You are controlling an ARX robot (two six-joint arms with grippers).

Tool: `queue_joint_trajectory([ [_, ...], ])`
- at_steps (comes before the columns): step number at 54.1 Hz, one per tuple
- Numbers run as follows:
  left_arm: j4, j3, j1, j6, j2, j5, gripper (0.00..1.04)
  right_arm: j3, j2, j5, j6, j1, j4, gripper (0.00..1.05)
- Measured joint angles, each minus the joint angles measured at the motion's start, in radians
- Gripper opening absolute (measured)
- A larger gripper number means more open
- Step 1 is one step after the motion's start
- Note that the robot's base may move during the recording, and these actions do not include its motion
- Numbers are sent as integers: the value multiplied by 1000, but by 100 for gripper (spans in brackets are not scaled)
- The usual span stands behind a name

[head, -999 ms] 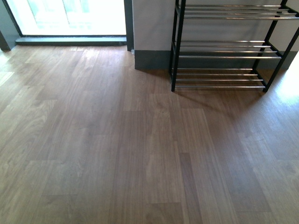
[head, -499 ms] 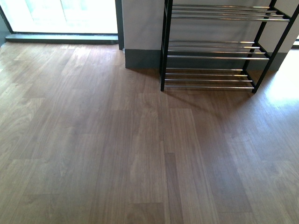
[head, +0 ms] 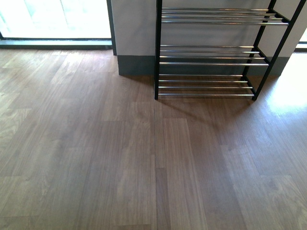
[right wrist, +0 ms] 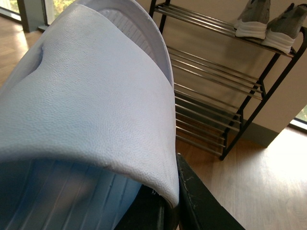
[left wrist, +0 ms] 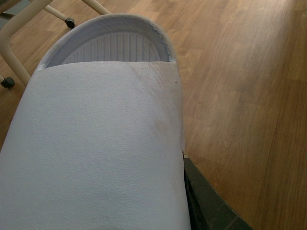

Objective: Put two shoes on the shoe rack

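Base has swung since a second ago: shoe rack (head: 211,52) has slid from the right edge toward centre in the front view and sits a bit closer, so I'm lining up on it. Each arm carries a pale blue slide sandal, left slide (left wrist: 100,143) and right slide (right wrist: 91,96); jaws look clamped on them, though the fingertips are hidden under the straps. Grey sneakers (right wrist: 268,21) already sit on the rack's top shelf. Lower shelves look free for placing.
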Motion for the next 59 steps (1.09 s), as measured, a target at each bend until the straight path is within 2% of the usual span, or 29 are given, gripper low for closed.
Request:
queue_joint_trajectory([
  [59, 0, 0, -1, 0, 0, 3, 2, -2, 2, 1, 3, 0, 0, 2],
])
